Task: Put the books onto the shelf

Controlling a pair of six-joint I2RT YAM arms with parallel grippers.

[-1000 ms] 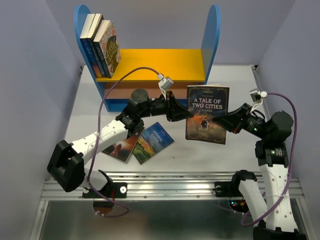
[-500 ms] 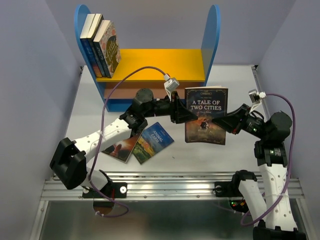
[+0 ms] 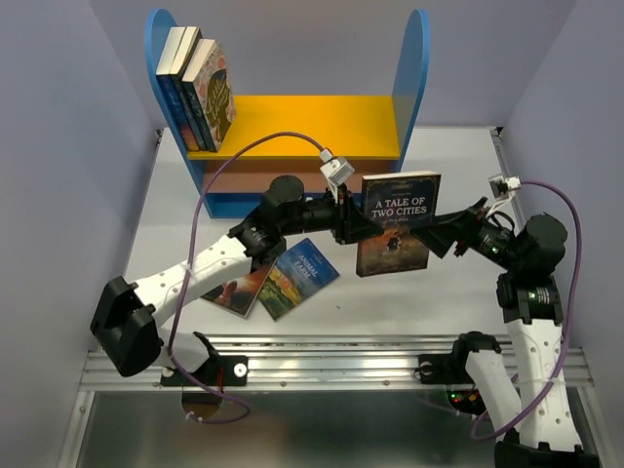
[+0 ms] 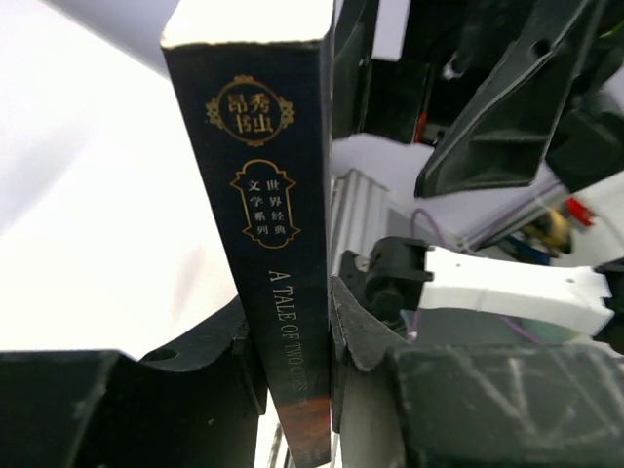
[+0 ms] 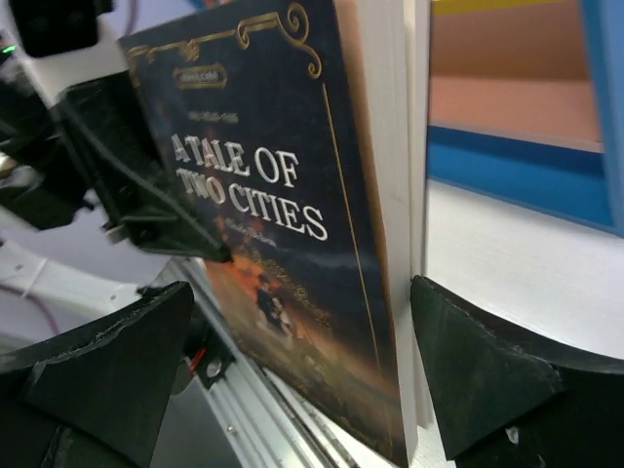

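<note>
My left gripper (image 4: 292, 336) had A Tale of Two Cities (image 3: 395, 229) pinched at the spine, upright between my two hands. My right gripper (image 5: 300, 292) stood spread wide either side of the covers, holding nothing. I reckoned: back the right straight out, squeeze firmly, then carry to the shelf (image 3: 415, 68) ahead.

Bright, even overhead light keeps the top view sharp, with only faint shadows on the pale table (image 3: 390, 302). In the left wrist view the table glares almost white and the near fingers (image 4: 117, 409) blur. In the right wrist view the book (image 5: 283, 244) shows a crisp title, while the near fingers (image 5: 97, 380) and the far shelf (image 5: 517, 175) look soft, perhaps slightly bowed.
</note>
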